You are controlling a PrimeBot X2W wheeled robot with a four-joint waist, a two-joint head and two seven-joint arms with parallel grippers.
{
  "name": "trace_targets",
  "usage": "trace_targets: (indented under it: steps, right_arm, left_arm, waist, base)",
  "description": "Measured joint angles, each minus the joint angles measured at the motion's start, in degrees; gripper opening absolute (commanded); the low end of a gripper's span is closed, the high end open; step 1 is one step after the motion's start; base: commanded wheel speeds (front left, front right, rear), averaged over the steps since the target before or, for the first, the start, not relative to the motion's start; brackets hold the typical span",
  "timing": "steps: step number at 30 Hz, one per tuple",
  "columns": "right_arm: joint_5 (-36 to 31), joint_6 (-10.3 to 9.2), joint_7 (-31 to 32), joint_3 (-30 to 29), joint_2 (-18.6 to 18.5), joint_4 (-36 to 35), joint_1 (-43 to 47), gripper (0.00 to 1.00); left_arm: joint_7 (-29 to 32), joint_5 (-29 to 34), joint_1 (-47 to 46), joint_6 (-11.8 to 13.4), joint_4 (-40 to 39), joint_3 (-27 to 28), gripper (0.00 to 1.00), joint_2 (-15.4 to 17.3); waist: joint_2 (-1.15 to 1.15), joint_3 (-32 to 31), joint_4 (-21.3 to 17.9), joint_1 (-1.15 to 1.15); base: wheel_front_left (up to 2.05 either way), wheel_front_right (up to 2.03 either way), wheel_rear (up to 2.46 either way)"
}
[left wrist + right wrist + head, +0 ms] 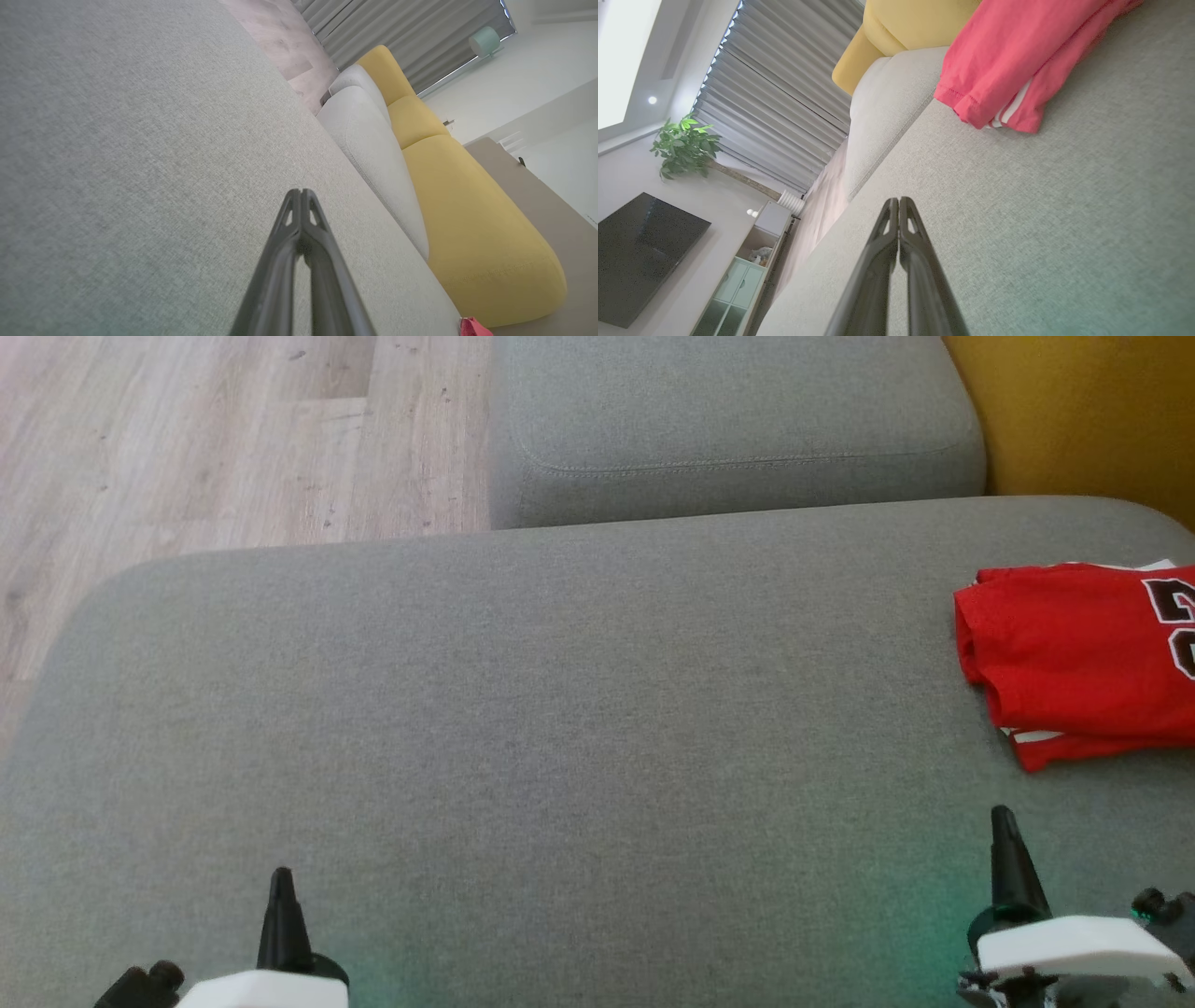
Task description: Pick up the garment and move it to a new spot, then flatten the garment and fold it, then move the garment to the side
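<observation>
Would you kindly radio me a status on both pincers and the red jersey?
Left pincer shut, empty. Right pincer shut, empty. Red jersey lies folded at the right side of the grey cushion, clear of both pincers. Bare cushion between, nothing blocking.

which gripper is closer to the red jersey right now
Right. The right gripper hangs just short of the red jersey, not touching it. The left gripper is far off across the grey cushion, on the robot's left.

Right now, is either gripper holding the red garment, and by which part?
Nothing is held. The left gripper and right gripper are shut and empty over the grey cushion; the red garment lies untouched near its right edge.
</observation>
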Motion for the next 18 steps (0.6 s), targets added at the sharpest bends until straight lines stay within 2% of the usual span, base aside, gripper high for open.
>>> trace_targets:
  steps: [18]
  right_arm:
    - [13.56,0.0,2.92,-1.72,-0.12,0.18,-2.85,0.0]
  left_arm:
    - [3.03,-11.81,-2.66,-1.58,0.68,2.49,0.0,0.04]
  waist:
    - [0.0,0.77,-0.16,-0.01]
  base:
    - [0.0,0.0,0.0]
